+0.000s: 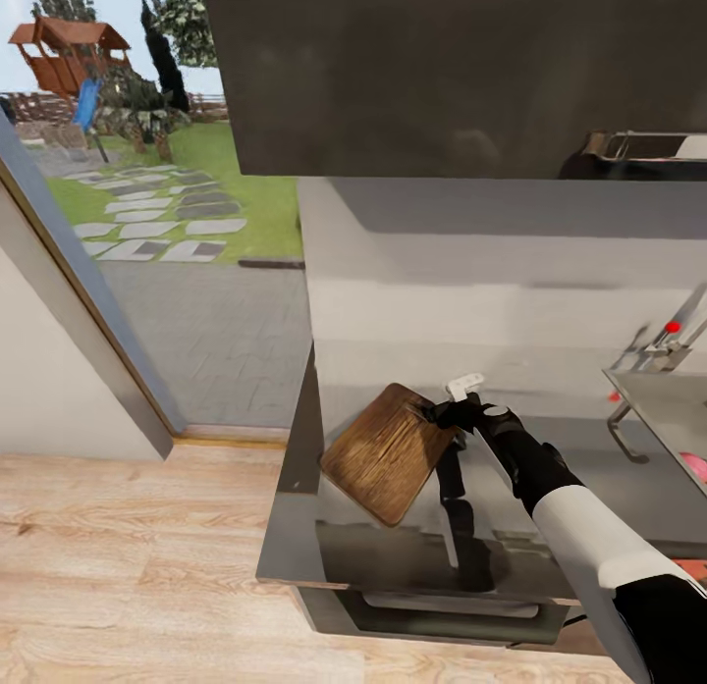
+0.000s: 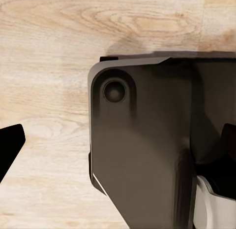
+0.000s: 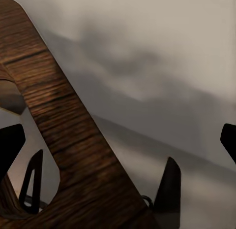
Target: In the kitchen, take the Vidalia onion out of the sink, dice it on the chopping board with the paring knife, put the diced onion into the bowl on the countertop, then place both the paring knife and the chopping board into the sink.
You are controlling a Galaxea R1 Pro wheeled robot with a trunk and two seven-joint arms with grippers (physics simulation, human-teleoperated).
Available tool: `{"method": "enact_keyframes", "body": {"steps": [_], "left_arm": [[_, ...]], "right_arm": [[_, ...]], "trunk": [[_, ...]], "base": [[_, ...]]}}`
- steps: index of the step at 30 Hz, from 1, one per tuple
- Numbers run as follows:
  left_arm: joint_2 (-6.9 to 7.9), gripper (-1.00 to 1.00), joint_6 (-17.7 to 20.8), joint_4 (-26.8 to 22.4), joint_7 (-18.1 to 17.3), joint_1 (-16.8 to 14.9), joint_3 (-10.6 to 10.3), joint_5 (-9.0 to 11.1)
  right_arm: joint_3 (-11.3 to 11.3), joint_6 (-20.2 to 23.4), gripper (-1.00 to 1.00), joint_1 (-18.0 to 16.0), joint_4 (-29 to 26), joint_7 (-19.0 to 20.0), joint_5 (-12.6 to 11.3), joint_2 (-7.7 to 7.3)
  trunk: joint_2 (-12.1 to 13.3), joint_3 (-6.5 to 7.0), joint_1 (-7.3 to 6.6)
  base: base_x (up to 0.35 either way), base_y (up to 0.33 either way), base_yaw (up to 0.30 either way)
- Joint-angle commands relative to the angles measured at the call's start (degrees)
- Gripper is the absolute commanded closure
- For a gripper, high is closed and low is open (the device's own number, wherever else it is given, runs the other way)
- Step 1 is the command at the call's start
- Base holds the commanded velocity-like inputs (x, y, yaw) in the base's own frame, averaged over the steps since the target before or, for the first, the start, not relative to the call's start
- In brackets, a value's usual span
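At the left end of the glossy grey steel tabletop (image 1: 589,488), the right gripper (image 1: 454,411) is at the dark brown wooden chopping board's slot end, jaws wide open around its rim. Likely the final step: carrying it right to the grey steel sink (image 1: 663,409). Left jaws: cannot tell.

The glossy grey countertop (image 1: 393,556) runs along the wall above a pale wooden floor (image 1: 128,566). The dark brown chopping board (image 1: 385,455) sits near its left end, lying flat. The sink (image 1: 668,409) is set into its right side.
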Motion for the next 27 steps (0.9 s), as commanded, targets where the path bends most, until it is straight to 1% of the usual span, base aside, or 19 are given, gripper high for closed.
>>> {"method": "enact_keyframes", "body": {"steps": [1, 27], "left_arm": [[0.01, -1.0, -0.13, -0.02, -0.08, -0.01, 0.02, 0.02], [0.0, -1.0, -0.13, 0.07, -0.08, -0.01, 0.02, 0.04]], "right_arm": [[0.18, 0.32, -1.0, -0.04, -0.1, 0.09, 0.06, -0.06], [0.18, 0.32, -1.0, -0.04, -0.1, 0.0, 0.06, -0.07]], "trunk": [[-0.1, -0.14, 0.03], [-0.1, -1.17, 0.03]], "base": [[0.0, 0.0, 0.0], [0.0, 0.0, 0.0]]}}
